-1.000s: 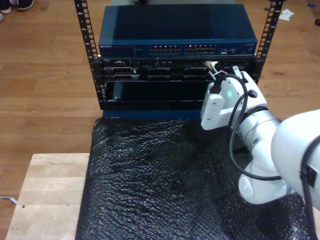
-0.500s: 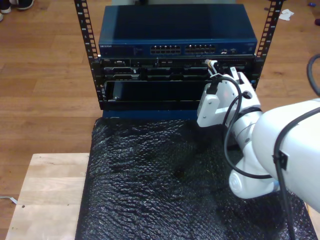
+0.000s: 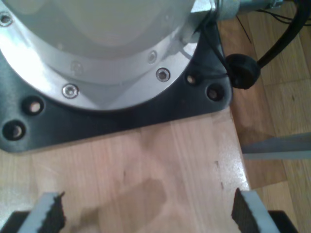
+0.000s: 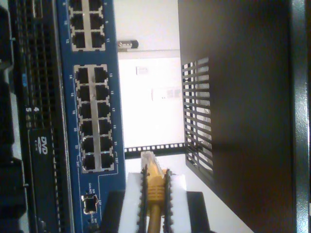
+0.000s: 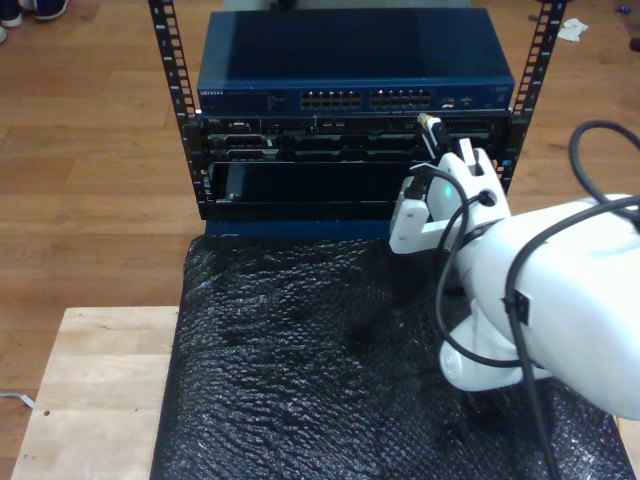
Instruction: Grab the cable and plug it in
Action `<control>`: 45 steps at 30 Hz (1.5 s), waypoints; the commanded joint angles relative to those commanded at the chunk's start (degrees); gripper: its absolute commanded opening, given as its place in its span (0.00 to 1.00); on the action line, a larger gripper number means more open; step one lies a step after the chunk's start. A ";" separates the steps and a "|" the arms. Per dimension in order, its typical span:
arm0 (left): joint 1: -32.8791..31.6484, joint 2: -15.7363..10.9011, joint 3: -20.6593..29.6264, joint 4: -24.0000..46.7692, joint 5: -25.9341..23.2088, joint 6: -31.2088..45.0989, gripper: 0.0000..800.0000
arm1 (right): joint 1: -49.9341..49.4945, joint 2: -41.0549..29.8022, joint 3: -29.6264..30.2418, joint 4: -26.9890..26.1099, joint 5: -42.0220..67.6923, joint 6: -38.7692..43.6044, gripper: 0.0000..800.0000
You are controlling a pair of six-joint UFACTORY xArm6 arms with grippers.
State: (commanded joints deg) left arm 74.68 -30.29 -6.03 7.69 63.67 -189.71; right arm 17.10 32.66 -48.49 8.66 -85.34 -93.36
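- Swung toward the exterior view's left since a second ago, lifting the plug nearer the blue network switch (image 5: 355,72).
- Held the yellow cable (image 4: 154,187) clamped between the fingers (image 4: 176,201) of my second gripper (image 4: 154,204), plug tip just short of the switch's port block (image 4: 95,119).
- Kept my first gripper (image 3: 146,211) parted and empty above the wooden bench (image 3: 146,160).
- Best done slowly: square the plug to one port, clip side correct, then press straight in.
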 joint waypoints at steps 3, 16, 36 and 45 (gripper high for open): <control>0.00 0.00 0.00 0.00 0.00 0.00 1.00 | 0.62 1.14 -1.85 2.46 0.18 -1.41 0.00; 0.00 0.00 0.00 0.00 0.00 0.00 1.00 | 2.81 5.89 -9.67 9.85 1.76 -6.07 0.00; 0.00 0.00 0.00 0.00 0.00 0.00 1.00 | 3.60 9.85 -16.26 14.24 6.07 -6.33 0.00; 0.00 0.00 0.00 0.00 0.00 0.00 1.00 | 4.40 10.02 -17.05 15.47 6.15 -6.33 0.00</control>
State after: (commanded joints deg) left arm 74.68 -30.29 -6.03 7.69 63.67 -189.71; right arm 21.49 42.68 -65.55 24.13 -79.19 -99.69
